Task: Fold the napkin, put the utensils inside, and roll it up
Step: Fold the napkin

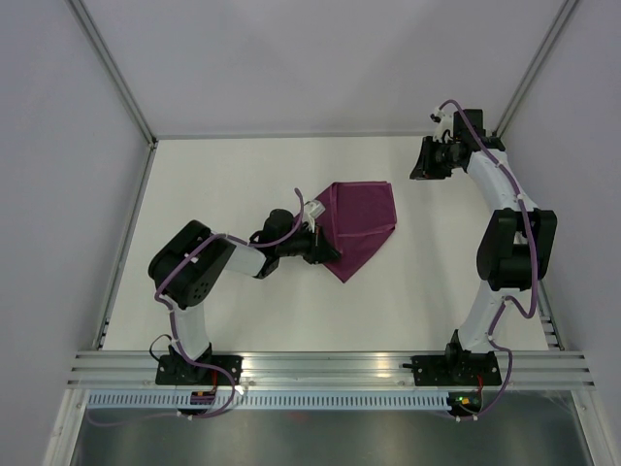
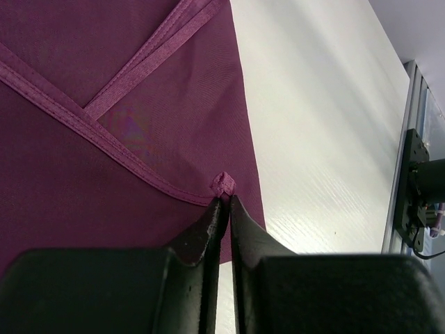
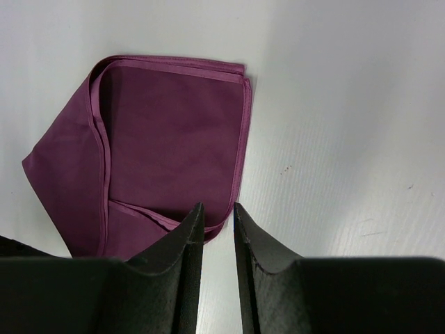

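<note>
The magenta-purple napkin (image 1: 361,221) lies folded in layers at the middle of the white table, with one point toward the near side. My left gripper (image 1: 316,236) sits low at the napkin's left edge. In the left wrist view its tips (image 2: 226,199) stand almost together and pinch a small hemmed corner of the napkin (image 2: 125,125). My right gripper (image 1: 425,161) hangs at the far right, apart from the cloth. Seen from the right wrist, it (image 3: 217,207) is open with nothing between its fingers, beside the far right corner of the napkin (image 3: 174,146). No utensils are in view.
White walls with metal frame posts close the table (image 1: 233,184) at the back and sides. An aluminium rail (image 1: 330,367) with both arm bases runs along the near edge. The right arm's base (image 2: 421,188) shows in the left wrist view.
</note>
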Action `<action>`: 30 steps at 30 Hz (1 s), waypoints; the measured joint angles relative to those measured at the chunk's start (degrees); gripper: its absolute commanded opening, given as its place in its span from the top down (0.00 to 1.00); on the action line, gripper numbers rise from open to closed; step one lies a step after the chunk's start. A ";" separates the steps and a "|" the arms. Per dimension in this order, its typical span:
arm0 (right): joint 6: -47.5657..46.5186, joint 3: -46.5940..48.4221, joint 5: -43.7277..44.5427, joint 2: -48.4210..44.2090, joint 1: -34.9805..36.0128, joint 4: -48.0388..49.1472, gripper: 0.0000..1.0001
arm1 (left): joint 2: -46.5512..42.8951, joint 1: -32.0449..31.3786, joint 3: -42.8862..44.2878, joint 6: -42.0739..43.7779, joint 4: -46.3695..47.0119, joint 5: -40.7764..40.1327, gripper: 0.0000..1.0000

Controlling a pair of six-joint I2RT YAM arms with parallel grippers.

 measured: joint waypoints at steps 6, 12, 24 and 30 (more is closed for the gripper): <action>-0.02 0.00 0.44 0.07 0.37 0.00 0.71 | 0.00 -0.07 0.00 1.09 -0.72 0.02 0.83; -0.04 0.00 0.76 0.48 0.50 0.02 0.71 | 0.00 -0.09 0.00 1.88 -1.66 0.44 0.73; -0.04 0.00 1.14 0.92 0.76 0.02 0.71 | -0.11 -0.35 0.00 3.15 -2.97 0.92 0.65; -0.07 0.00 1.29 0.92 0.76 0.02 0.71 | -0.72 -0.35 0.26 4.00 -4.52 1.92 0.65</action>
